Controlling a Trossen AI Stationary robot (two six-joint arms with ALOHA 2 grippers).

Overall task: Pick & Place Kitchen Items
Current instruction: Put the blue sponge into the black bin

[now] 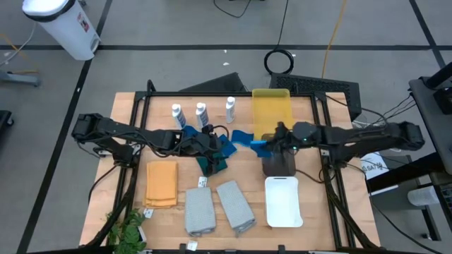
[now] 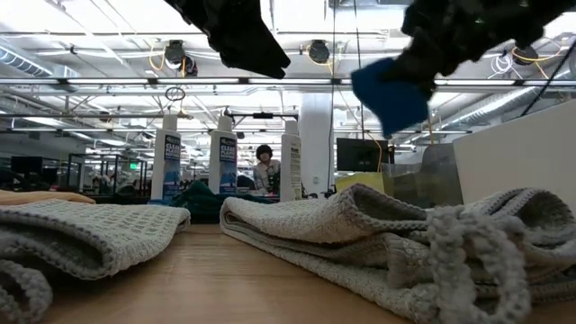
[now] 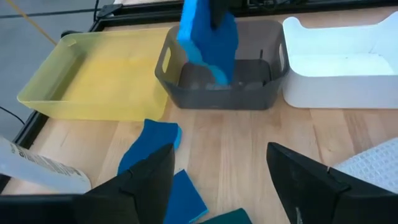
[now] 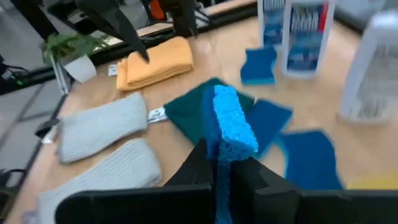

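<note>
Your right gripper (image 4: 222,163) clenched on 1 blue sponge (image 4: 231,121), lifted near the grey tray (image 3: 221,78), your left gripper (image 3: 217,171) released, above 2 sponges (image 3: 158,138) on the table (image 3: 249,134) beside the green cloth (image 1: 213,162)

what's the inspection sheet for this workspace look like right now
surface: wooden table, bare patches between items
job's things: three bottles; orange towel; two grey towels; green cloth; loose sponges; grey tray
clutter: yellow tray, white tray, small plant
grippers: right tool shut on a sponge near the grey tray; left tool open over the loose sponges
cables: on floor behind table
surroundings: white bin; a person far off
</note>
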